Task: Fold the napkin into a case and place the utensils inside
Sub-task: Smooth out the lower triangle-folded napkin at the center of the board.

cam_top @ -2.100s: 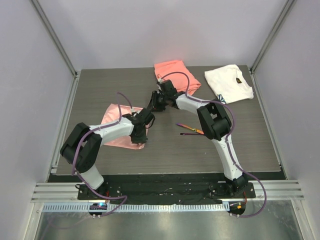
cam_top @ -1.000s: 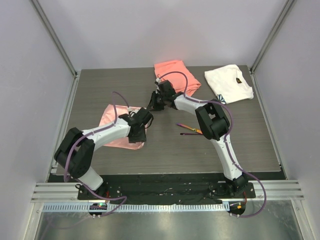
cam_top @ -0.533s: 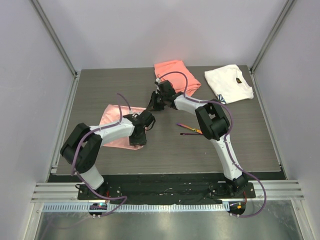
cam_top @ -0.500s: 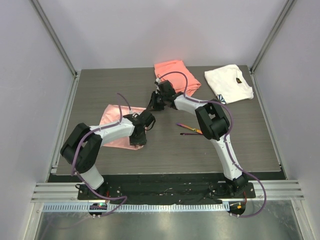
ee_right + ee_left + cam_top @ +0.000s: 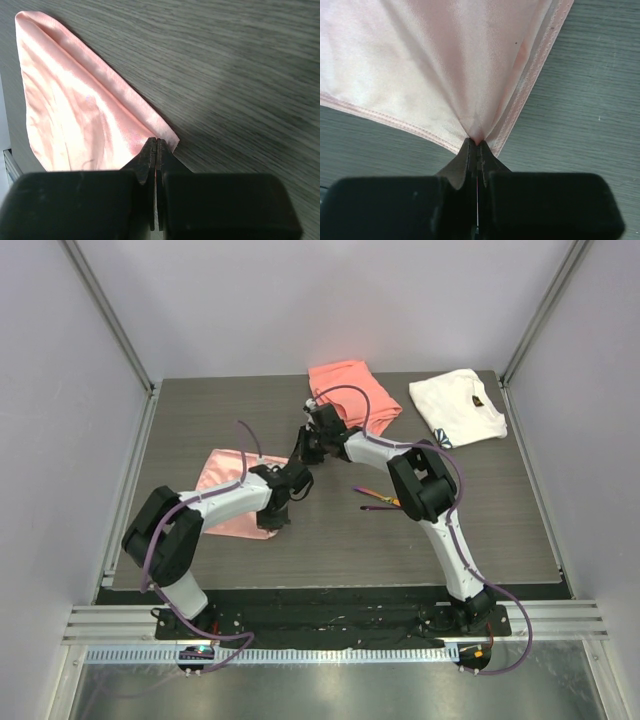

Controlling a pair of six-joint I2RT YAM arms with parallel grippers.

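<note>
The napkin (image 5: 228, 502) is a glossy pale-pink cloth lying on the left of the table, folded over on itself. My left gripper (image 5: 277, 521) is shut on its near right corner; the left wrist view shows the cloth (image 5: 445, 65) pinched and puckered at the fingertips (image 5: 476, 143). My right gripper (image 5: 303, 453) is shut on the far right corner, with the cloth (image 5: 75, 110) stretching away from the tips (image 5: 157, 140). The two utensils (image 5: 378, 498) lie on the table to the right, beside the right arm. No case shape shows.
A folded coral-orange cloth (image 5: 355, 386) lies at the back centre, just behind the right wrist. A white cloth with a dark mark (image 5: 458, 406) lies at the back right. Grey walls and metal rails close in the table's sides.
Both grippers have just shut on the napkin's right corners. The left wrist has shifted about slightly and the right gripper has edged a little to the far left, drawing the right edge with it.
</note>
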